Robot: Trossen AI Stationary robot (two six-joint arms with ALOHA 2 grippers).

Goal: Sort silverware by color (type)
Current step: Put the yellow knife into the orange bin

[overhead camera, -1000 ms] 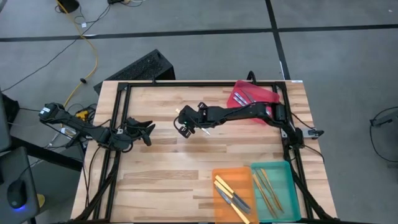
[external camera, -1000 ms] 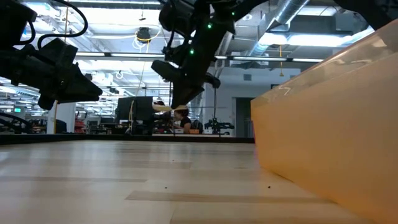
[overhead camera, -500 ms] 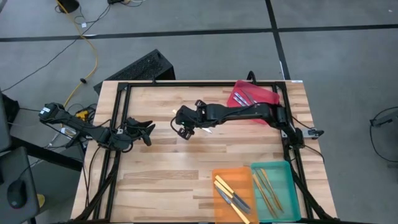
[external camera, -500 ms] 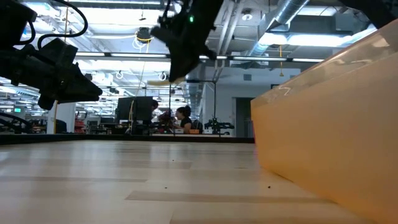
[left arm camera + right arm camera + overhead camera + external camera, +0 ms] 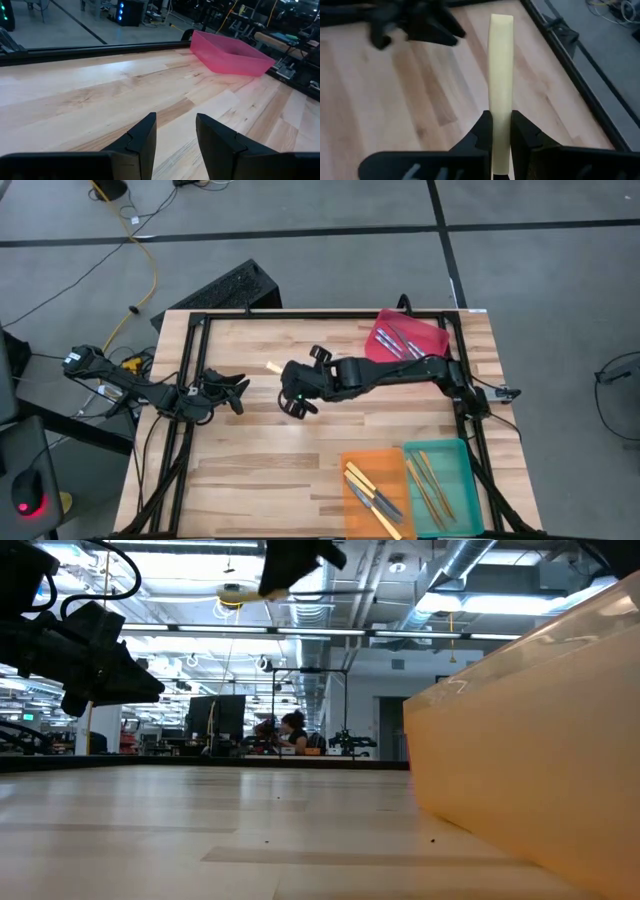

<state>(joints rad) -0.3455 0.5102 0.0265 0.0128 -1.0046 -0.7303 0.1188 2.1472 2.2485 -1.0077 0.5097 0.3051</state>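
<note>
My right gripper [image 5: 292, 394] hangs high over the middle of the table, shut on a yellow-handled utensil [image 5: 501, 75]. Its handle tip [image 5: 272, 367] sticks out past the fingers toward the table's far left. In the low view the gripper [image 5: 293, 558] is at the top edge, with the yellow handle [image 5: 236, 594] below it. The utensil's other end shows past the fingers, pointing right in the low view. My left gripper [image 5: 175, 137] waits open at the table's left edge [image 5: 234, 388], holding nothing. My right gripper pinches the yellow handle [image 5: 501, 131] between its two fingers [image 5: 484, 131], one on each long edge. The handle runs along the fingers and sticks out well beyond their tips. The gripper slants downward, and the utensil is lifted clear of the table.
A red tray [image 5: 432, 338] at the far right holds blue-handled utensils. An orange tray [image 5: 352, 461] with yellow-handled ones and a teal tray [image 5: 452, 452] with wooden ones stand at the near right. The orange tray's wall [image 5: 540, 740] fills the low view's right side.
My right gripper has risen well above the table with the yellow-handled utensil, still shut on it. It has drifted slightly toward the near left and rolled a little. The utensil has stayed clear of the table throughout.
</note>
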